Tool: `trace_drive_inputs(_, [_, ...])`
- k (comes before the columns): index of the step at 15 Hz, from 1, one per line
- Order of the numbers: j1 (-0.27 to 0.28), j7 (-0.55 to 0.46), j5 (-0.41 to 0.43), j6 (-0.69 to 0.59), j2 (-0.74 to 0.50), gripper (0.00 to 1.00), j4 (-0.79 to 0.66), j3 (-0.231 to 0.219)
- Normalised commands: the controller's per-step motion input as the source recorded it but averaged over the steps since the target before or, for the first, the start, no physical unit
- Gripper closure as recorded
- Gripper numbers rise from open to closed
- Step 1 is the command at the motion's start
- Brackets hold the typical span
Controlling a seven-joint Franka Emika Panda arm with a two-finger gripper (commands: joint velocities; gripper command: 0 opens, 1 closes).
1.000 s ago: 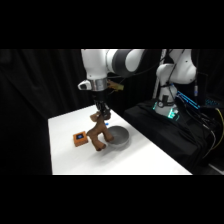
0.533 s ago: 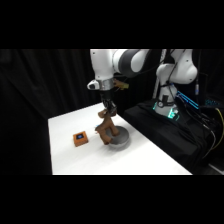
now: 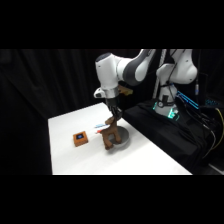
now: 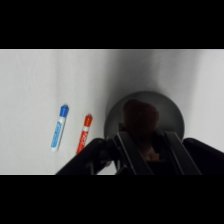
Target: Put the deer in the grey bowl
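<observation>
The deer [image 3: 109, 135], a dark brown plush toy, is at my gripper [image 3: 114, 118], which is opening around its upper part. Its legs dangle at the near left rim of the grey bowl [image 3: 125, 140]; whether they touch the rim I cannot tell. In the wrist view the deer [image 4: 140, 116] shows as a dark brown lump between my fingers, directly above the round grey bowl [image 4: 170, 113]. My gripper [image 4: 143, 148] rises from the bottom edge there, opening around the toy.
A small orange-brown cube [image 3: 80, 138] with a blue top mark sits left of the bowl. A blue marker [image 4: 59, 127] and a red marker [image 4: 85, 133] lie side by side on the white table [image 3: 130, 162] next to the bowl.
My gripper has carried the deer to the right, away from the cube, and is now letting go of it over the bowl.
</observation>
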Motion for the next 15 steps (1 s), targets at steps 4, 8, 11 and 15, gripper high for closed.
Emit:
trace_drive_inputs(4, [0.036,0.07,0.002,0.11,0.09,0.02,0.04,0.008])
trace_drive_inputs(8, [0.043,0.08,-0.012,0.03,0.0,0.0,0.06,0.007])
trace_drive_inputs(11, [0.052,0.12,-0.056,-0.08,-0.18,0.0,0.05,0.004])
trace_drive_inputs(15, [0.059,0.13,-0.074,-0.25,-0.36,0.0,0.04,0.015])
